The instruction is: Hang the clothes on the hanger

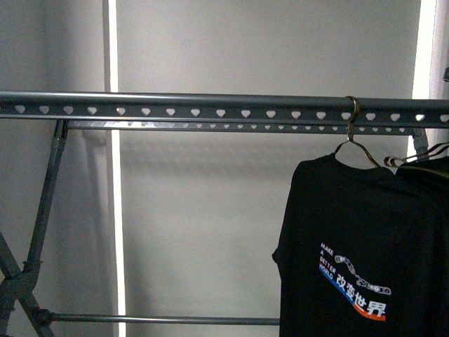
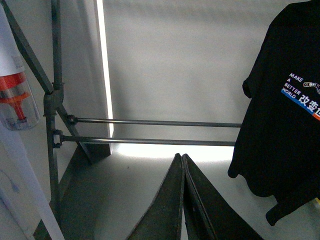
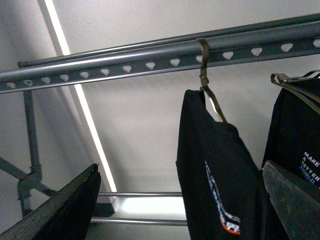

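Note:
The clothes, a black T-shirt (image 1: 351,239) with white lettering and a blue-orange stripe, hang from a brass-coloured wire hook (image 1: 351,119) on the hanger, a grey rail (image 1: 210,107) with heart-shaped holes. The shirt also shows in the left wrist view (image 2: 285,125) and edge-on in the right wrist view (image 3: 215,170). My right gripper (image 3: 180,166) is open, and the shirt shows between its two dark fingers, past their tips. My left gripper (image 2: 182,157) is shut on nothing, low down and to the left of the shirt's hem. Neither arm shows in the front view.
A second black tee (image 1: 429,189) on its own wire hook hangs at the rail's right end, close beside the first. Grey tube legs (image 1: 43,210) brace the rack at the left and two low cross bars (image 2: 150,131) run behind. A clear canister with a red part (image 2: 15,100) stands at the left.

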Controlling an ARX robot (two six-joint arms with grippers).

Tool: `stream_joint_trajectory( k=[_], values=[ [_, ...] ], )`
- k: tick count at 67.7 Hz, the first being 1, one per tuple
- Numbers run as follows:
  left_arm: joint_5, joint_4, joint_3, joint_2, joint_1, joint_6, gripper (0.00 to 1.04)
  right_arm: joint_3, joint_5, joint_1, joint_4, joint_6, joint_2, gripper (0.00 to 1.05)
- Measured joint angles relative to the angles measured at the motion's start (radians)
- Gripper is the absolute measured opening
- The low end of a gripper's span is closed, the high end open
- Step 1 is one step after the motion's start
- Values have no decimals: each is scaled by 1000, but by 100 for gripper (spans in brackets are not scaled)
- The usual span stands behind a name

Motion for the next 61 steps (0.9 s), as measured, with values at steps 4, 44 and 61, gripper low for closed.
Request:
stream_joint_trajectory(
  k=[4, 44, 61],
  values=[
    [0, -19, 0, -19, 0, 0, 4, -113, 17, 6, 16, 13, -98, 97],
    [0, -270, 0, -264, 0, 0, 4, -623, 187, 43, -208, -165, -696, 16],
    [0, -271, 0, -264, 0, 0, 4, -688, 187, 43, -219, -169, -779, 2]
  ],
)
